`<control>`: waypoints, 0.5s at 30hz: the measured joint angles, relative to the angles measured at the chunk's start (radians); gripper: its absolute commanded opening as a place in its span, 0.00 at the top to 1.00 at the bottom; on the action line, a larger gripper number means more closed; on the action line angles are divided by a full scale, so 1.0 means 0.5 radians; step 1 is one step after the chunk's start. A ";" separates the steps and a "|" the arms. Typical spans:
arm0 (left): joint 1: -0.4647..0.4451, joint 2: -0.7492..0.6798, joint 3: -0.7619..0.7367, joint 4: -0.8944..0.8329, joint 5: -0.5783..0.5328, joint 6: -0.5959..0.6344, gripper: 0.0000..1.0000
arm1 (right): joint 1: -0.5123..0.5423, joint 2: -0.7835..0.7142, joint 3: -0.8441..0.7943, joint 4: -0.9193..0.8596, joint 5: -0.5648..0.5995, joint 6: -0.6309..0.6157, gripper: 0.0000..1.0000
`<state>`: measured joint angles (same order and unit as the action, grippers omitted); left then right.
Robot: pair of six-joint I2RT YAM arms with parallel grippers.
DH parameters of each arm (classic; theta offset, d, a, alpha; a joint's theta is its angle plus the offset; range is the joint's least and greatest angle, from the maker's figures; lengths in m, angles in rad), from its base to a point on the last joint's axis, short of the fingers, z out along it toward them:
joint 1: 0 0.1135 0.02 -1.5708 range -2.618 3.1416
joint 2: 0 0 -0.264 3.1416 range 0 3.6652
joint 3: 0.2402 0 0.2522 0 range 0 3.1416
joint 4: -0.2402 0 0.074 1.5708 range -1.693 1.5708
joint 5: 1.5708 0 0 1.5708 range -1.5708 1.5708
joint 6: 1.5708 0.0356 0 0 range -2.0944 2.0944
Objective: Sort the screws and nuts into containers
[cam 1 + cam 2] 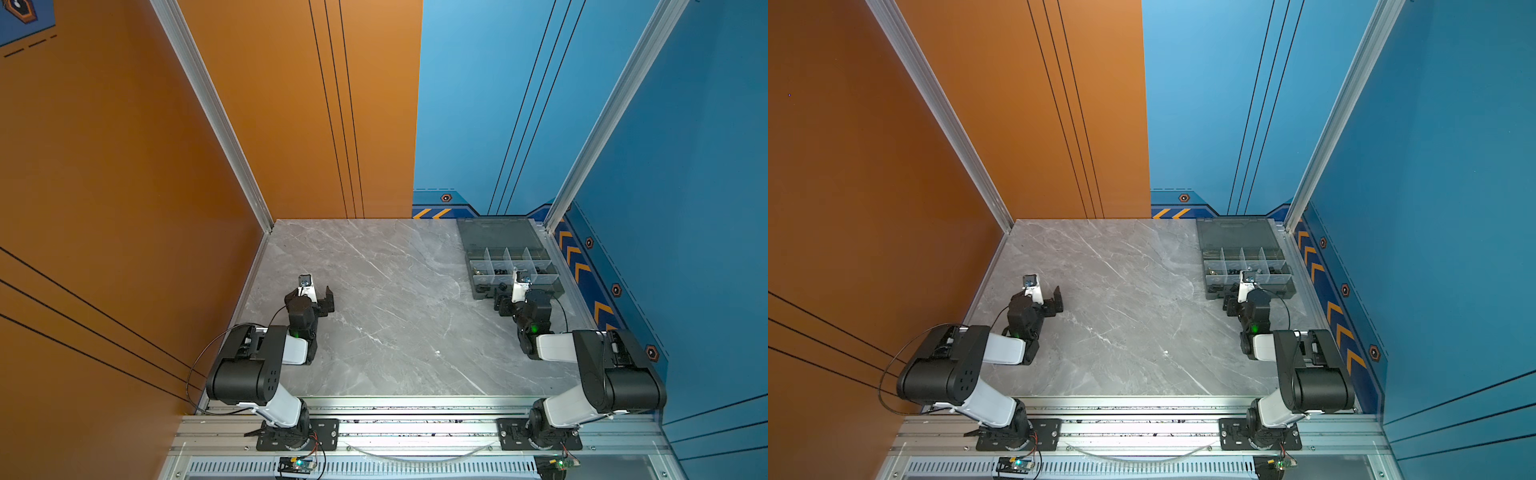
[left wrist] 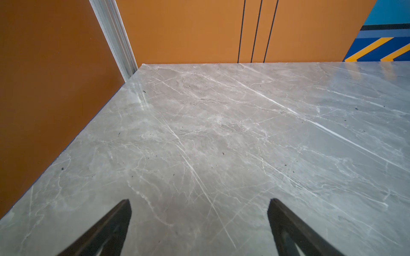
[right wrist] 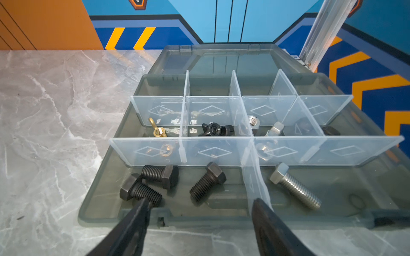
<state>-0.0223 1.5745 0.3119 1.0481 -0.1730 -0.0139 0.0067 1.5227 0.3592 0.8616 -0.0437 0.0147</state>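
Right wrist view: right gripper spread, empty, one fingertip perhaps against a black screw; left gripper spread too.

Bright even light, pale glare on table, soft shadows, wrist-view edges bowed.

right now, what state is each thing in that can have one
lid, open, lying flat behind the box
left pincer, open, empty, over bare table
right pincer, open, empty, at the box's near edge
black bolts, three, lying on their sides in a near compartment
silver bolt, lying on its side in the neighbouring compartment
brass wing nut, in a middle-row compartment
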 measured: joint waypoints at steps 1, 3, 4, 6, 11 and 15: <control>0.004 0.000 0.011 -0.040 -0.005 -0.007 0.02 | 0.000 0.000 0.001 0.000 0.008 0.002 0.00; 0.008 0.000 0.030 -0.082 -0.006 -0.018 0.02 | 0.000 0.000 0.000 0.001 0.016 0.004 0.00; 0.008 0.000 0.037 -0.096 -0.008 -0.019 0.02 | 0.000 0.000 0.001 0.001 0.023 0.004 0.00; 0.008 0.000 0.044 -0.113 -0.012 -0.020 0.02 | 0.000 0.000 0.001 0.001 0.031 0.004 0.00; 0.008 0.000 0.047 -0.142 -0.013 -0.025 0.02 | 0.000 0.000 0.001 0.001 0.033 0.004 0.00; 0.007 0.000 0.047 -0.149 -0.013 -0.024 0.02 | 0.000 0.000 0.001 0.001 0.033 0.004 0.00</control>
<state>-0.0189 1.5745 0.3355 0.9737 -0.1795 -0.0261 0.0067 1.5227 0.3595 0.8619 -0.0273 0.0166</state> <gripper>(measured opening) 0.976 0.995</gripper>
